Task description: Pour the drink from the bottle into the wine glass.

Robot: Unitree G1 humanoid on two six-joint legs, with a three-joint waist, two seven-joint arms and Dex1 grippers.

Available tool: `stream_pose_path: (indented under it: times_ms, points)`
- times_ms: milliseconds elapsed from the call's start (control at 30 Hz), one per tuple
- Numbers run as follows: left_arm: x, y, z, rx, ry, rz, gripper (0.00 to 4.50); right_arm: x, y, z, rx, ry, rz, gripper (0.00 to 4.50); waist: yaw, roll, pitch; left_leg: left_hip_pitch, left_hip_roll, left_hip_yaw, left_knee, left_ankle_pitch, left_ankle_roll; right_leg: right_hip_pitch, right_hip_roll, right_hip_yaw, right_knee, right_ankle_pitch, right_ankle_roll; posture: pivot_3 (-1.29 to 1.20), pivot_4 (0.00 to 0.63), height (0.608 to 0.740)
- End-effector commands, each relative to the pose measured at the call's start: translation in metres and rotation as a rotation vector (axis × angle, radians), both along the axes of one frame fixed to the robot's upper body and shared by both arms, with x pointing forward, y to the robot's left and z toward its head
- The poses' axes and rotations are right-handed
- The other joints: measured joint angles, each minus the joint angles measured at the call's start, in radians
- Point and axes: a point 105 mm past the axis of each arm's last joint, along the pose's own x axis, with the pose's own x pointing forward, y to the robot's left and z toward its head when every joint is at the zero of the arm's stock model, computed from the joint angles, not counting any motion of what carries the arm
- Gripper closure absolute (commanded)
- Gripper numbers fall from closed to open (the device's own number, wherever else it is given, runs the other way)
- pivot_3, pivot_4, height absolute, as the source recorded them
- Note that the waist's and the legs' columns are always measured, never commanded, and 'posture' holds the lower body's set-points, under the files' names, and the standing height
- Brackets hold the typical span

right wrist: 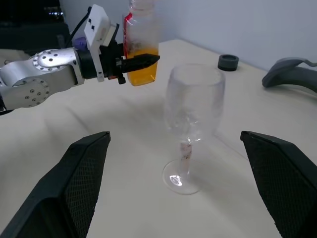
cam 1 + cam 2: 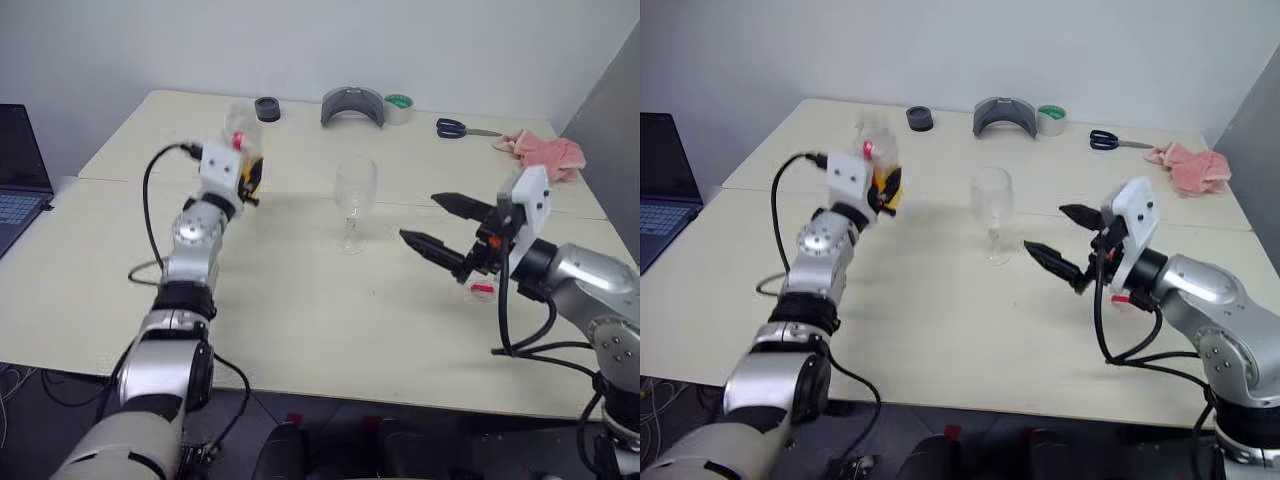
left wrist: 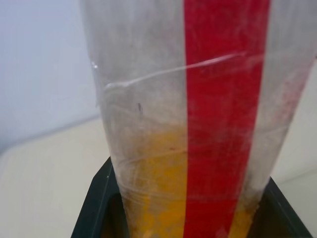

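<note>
my left tool [image 1: 141, 62] is clamped on the bottle [image 1: 141, 47], held above the tabletop [image 2: 300, 310] at upper left, orange drink [image 1: 143, 72] filling its lower part. the wine glass [image 2: 354, 200] stands empty mid-frame. my right tool [image 2: 435, 225] hangs spread wide, holding nothing, just right of it.

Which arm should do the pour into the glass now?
Left. The left gripper is shut on the bottle, lifted beside the wine glass, drink still inside. The right gripper is open and holds nothing.
</note>
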Motion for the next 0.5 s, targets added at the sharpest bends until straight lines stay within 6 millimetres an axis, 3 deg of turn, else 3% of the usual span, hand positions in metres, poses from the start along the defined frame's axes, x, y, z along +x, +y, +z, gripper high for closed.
stream_pose_path:
  times_ms: [33,500]
  points:
    - [-0.001,-0.022,0.027,0.167,-0.082,-0.082,2.83,0.006,0.008,0.019,0.040,-0.064,-0.007,0.00,-0.002,0.000,0.000,0.000,0.000,0.000,0.000,0.000,0.000,0.000,0.000,0.000,0.000,0.000,0.000,0.00,0.150,0.740]
    - [0.002,-0.047,0.056,0.554,-0.235,-0.102,2.83,0.021,0.028,0.021,0.107,-0.102,-0.030,0.00,-0.002,0.000,0.000,-0.018,0.000,0.001,0.004,0.003,-0.005,-0.020,0.000,0.000,0.005,0.000,-0.001,0.00,0.150,0.740]
